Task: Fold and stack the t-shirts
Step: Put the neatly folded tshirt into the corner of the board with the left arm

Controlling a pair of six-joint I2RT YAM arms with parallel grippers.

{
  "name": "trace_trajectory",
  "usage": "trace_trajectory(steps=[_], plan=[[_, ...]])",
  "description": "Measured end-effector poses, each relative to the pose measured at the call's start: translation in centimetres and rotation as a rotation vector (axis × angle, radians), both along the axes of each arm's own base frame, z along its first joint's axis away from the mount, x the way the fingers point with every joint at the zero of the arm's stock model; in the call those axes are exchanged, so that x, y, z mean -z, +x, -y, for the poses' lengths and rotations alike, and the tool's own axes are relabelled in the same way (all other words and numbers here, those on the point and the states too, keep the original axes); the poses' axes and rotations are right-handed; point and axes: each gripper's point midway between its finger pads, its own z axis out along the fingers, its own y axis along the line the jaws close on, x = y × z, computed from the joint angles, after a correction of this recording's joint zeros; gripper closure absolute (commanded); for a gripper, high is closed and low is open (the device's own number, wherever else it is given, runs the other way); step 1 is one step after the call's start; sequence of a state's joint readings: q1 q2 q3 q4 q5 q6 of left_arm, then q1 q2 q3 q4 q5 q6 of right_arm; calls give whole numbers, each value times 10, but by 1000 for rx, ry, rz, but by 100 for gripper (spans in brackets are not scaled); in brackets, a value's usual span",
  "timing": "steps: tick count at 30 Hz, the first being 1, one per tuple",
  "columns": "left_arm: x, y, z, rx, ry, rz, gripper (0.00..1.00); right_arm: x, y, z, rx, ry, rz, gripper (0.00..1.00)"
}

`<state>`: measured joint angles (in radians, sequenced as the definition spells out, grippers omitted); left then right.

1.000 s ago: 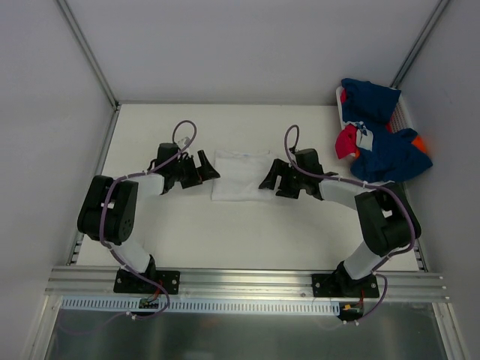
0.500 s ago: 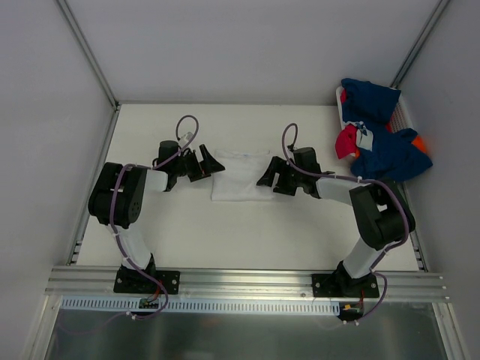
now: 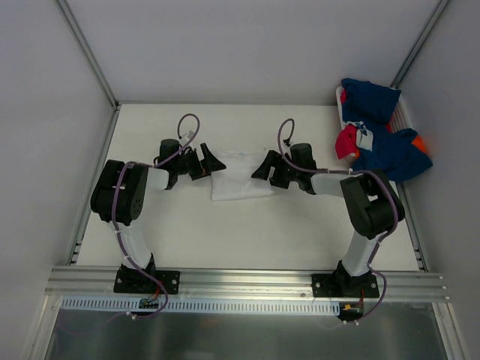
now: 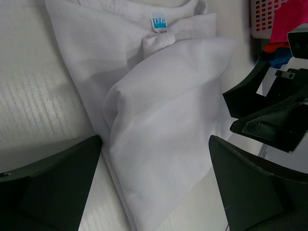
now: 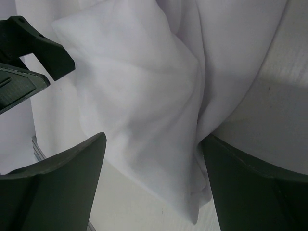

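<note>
Item: plain white cloth t-shirt [image 3: 240, 182], part-folded, lying on the pale surface [image 3: 225, 232] midway between the two arms. The left fingers [image 3: 211, 162] sit at its left edge and the right fingers [image 3: 263, 166] at its right edge. Both pairs are spread wide with cloth bulging between them and nothing clamped. The shirt's longer side runs arm to arm, so each arm is equally near its own end. The small blue neck label [image 4: 159, 22] faces up. Judgement: the coming fold needs both pairs to close together. A heap of navy and pinkish-red shirts [image 3: 382, 146] lies well to the shirt's right.
</note>
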<state>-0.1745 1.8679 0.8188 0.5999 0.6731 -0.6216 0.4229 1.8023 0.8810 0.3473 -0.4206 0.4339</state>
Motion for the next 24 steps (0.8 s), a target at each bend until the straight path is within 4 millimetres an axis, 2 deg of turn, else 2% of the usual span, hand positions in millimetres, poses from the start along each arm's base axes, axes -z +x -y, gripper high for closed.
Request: trace_trajectory(steps=[8, 15, 24], plan=[[0, 4, 4, 6, -29, 3, 1, -1, 8, -10, -11, 51, 19, 16], [2, 5, 8, 14, -41, 10, 14, -2, 12, -18, -22, 70, 29, 16], [18, -6, 24, 40, -44, -54, 72, -2, 8, -26, -40, 76, 34, 16]])
